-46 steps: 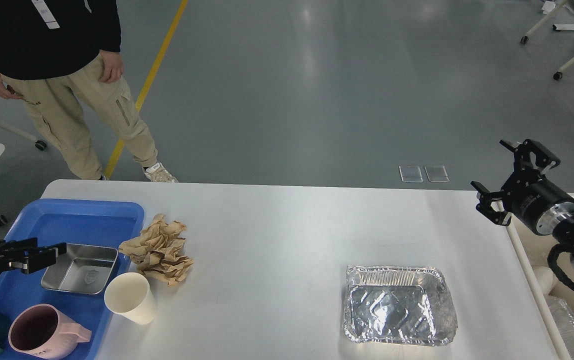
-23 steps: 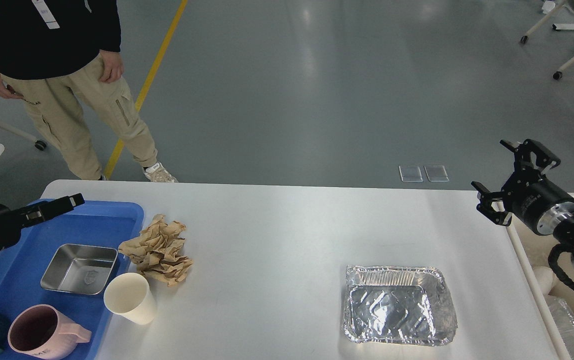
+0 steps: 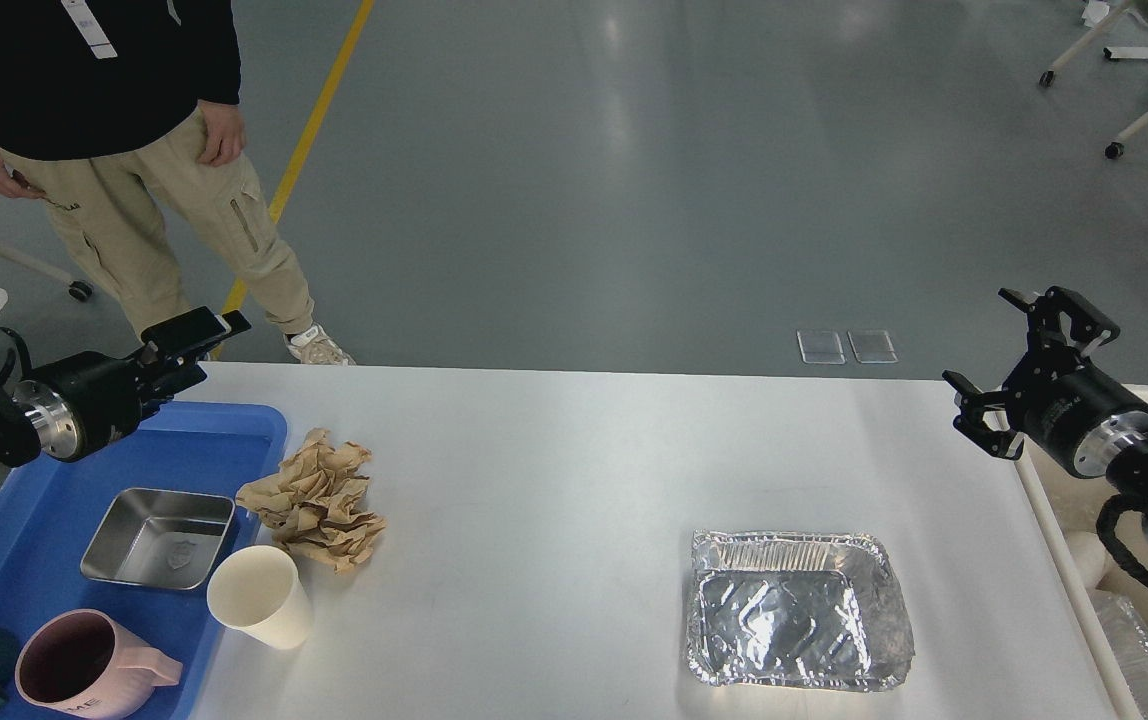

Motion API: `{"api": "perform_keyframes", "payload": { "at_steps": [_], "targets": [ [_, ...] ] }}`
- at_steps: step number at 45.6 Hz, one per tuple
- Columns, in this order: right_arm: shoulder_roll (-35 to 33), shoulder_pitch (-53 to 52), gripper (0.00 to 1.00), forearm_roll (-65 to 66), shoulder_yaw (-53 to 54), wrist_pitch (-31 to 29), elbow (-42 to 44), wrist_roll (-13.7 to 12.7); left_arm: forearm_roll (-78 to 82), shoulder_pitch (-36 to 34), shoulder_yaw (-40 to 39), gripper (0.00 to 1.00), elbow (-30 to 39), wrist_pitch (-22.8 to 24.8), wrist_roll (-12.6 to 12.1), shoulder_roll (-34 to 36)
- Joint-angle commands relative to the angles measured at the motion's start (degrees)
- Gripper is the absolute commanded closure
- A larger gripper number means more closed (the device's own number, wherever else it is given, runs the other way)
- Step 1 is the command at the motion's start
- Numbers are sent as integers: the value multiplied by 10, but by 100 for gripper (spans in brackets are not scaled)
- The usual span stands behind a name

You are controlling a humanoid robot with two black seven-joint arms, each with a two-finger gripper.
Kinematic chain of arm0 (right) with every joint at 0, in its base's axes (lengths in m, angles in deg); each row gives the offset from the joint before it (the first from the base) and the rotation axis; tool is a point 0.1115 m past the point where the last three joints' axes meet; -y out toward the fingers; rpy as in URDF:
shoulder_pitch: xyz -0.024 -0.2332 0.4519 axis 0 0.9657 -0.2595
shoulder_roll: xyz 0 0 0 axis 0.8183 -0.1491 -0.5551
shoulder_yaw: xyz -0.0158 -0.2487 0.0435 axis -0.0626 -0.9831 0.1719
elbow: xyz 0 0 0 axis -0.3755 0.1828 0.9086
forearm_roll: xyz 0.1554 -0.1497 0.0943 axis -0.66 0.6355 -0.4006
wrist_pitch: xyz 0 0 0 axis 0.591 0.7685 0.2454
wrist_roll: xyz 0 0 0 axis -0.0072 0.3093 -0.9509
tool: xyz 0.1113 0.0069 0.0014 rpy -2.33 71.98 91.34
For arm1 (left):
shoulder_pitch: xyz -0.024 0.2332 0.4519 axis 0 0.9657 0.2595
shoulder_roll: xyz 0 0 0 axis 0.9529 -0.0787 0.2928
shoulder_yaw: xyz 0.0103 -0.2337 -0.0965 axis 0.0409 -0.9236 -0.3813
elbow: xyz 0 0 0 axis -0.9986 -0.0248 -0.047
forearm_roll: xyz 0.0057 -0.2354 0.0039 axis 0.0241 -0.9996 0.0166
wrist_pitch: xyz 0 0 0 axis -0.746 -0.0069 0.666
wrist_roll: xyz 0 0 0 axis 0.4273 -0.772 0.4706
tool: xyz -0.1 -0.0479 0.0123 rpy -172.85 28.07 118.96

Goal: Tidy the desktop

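- Grey floor beyond; the white desktop fills the foreground.
- Left gripper has risen off the blue tray to its far corner, fingers together, empty.
- Right gripper spread open, barely moved.
- Paper wad, cup beside the tray, foil pan well right: uncleared.

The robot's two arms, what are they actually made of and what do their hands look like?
Both arms are black cylinders ringed with bright silver metal bands at the wrists. The left hand looks like slim black fingers with a pale tip. The right hand has two angular, claw-like black fingers. A ribbed black cable loops beside the right wrist, and thin black wires curl by the left arm. No readable markings show.
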Motion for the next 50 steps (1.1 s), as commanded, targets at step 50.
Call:
{"api": "perform_keyframes", "payload": {
  "at_steps": [50],
  "targets": [
    [-76, 3, 0, 0, -17, -20, 1, -5, -164, 336, -478, 3, 108, -5, 107, -148]
  ]
}}
